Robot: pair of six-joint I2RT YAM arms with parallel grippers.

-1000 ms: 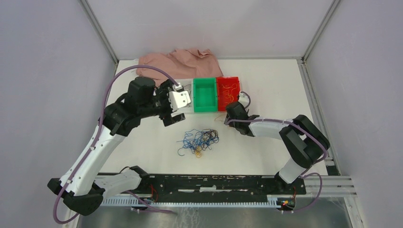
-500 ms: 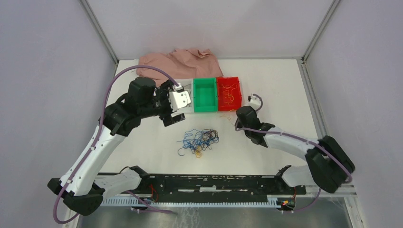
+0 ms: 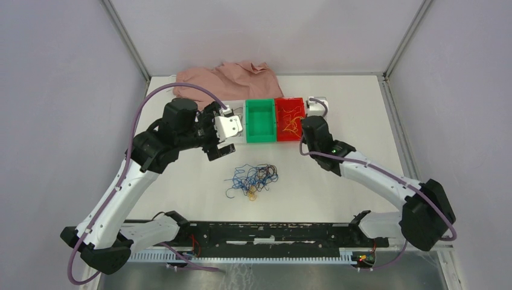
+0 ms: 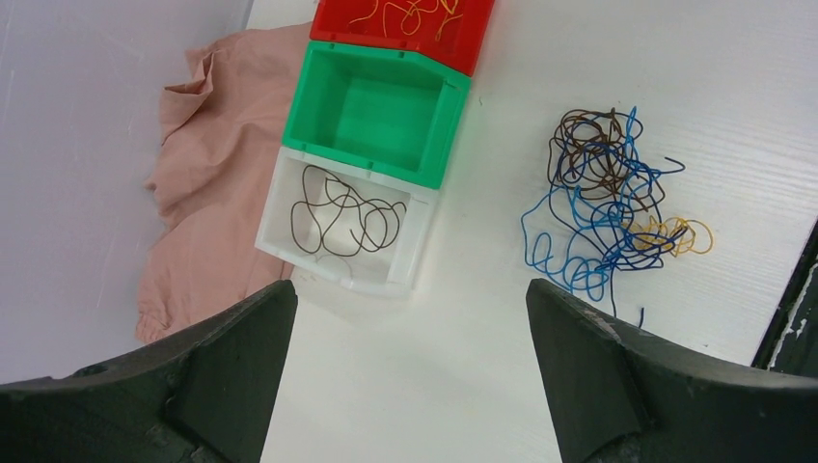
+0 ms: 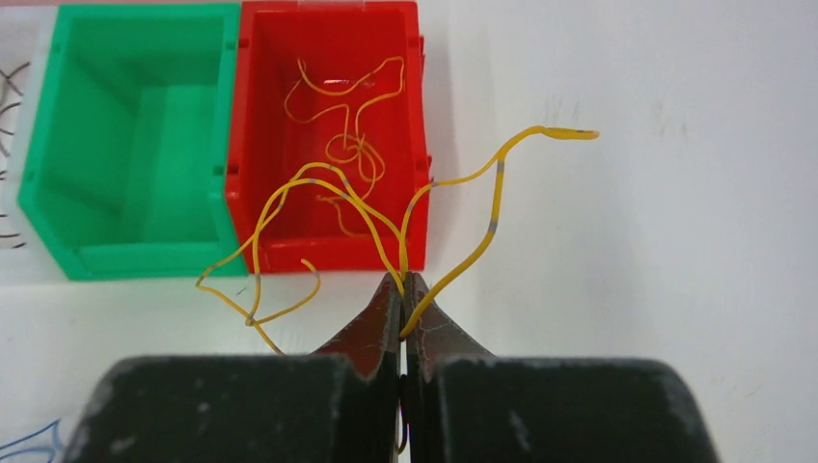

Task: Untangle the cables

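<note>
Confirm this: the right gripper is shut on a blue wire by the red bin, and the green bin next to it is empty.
Not quite: it is a yellow wire, not a blue one. The right wrist view shows the right gripper shut on the yellow wire by the red bin; the green bin beside it is empty.

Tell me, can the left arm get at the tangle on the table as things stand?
Probably yes. The left fingers are open and empty, and the tangle lies bare on the table well below them, with nothing between.
</note>
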